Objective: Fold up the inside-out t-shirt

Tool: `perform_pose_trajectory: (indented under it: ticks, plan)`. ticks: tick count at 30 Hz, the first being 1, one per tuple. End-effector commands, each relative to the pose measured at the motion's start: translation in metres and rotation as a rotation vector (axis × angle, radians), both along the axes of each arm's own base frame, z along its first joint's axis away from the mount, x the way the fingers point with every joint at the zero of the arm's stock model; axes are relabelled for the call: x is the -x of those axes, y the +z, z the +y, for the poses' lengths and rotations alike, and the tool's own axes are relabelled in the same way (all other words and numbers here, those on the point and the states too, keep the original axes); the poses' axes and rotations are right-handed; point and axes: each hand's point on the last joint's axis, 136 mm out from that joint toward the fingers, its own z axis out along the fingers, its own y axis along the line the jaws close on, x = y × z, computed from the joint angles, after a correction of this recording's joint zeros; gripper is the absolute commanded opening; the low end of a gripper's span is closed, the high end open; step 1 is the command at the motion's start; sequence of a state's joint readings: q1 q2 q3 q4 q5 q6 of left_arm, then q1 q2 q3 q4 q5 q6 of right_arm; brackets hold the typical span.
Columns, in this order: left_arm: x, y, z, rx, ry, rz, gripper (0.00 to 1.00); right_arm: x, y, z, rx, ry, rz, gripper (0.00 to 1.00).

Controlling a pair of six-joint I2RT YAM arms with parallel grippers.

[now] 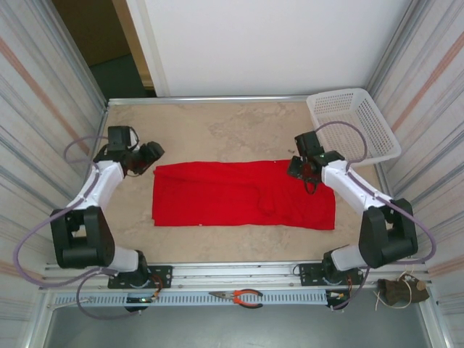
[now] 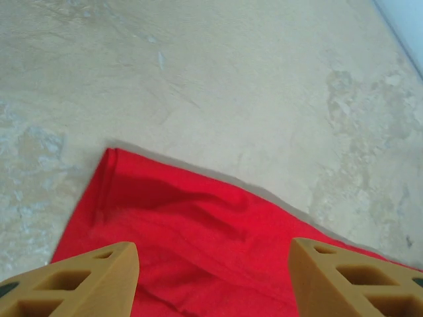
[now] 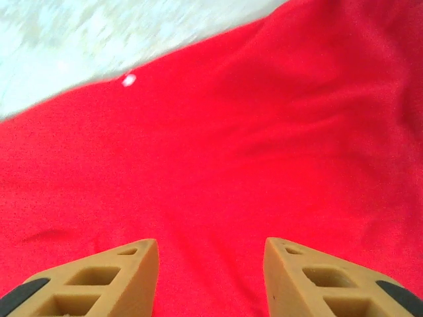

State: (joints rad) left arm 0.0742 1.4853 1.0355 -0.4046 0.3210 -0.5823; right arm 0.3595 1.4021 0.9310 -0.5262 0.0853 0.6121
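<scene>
The red t-shirt (image 1: pixel 243 194) lies flat on the table as a long folded band, plain red side up. My left gripper (image 1: pixel 150 155) hovers at its far left corner, jaws open; in the left wrist view that corner of the t-shirt (image 2: pixel 198 231) lies below the gripper (image 2: pixel 213 257) with nothing between the tan fingers (image 2: pixel 99 271). My right gripper (image 1: pixel 301 168) hangs over the far right part of the cloth, open too. The right wrist view has the t-shirt (image 3: pixel 218 152) spread under the gripper (image 3: pixel 211 254), its far edge meeting the table at the upper left.
A white plastic basket (image 1: pixel 353 123) stands at the back right corner. Pliers with orange handles (image 1: pixel 239 296) lie on the rail in front of the table. Bare beige tabletop (image 1: pixel 217 123) stretches behind the shirt. Striped walls close in both sides.
</scene>
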Motion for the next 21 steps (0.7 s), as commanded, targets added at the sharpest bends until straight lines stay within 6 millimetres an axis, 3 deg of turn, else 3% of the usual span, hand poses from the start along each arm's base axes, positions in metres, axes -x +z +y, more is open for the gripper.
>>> perform_pose_trajectory:
  ticks: [1,7,21]
  plan:
    - [0.008,-0.026,-0.002,0.016,-0.049,0.116,0.62,0.020,-0.024,0.021,-0.083,0.018,0.063,0.44]
    - [0.012,-0.046,-0.001,0.037,-0.009,0.180,0.63,0.042,-0.066,0.016,-0.078,-0.030,0.157,0.42]
    - [0.008,-0.083,-0.006,0.120,0.066,0.277,0.65,0.054,-0.089,0.006,-0.025,-0.101,0.225,0.41]
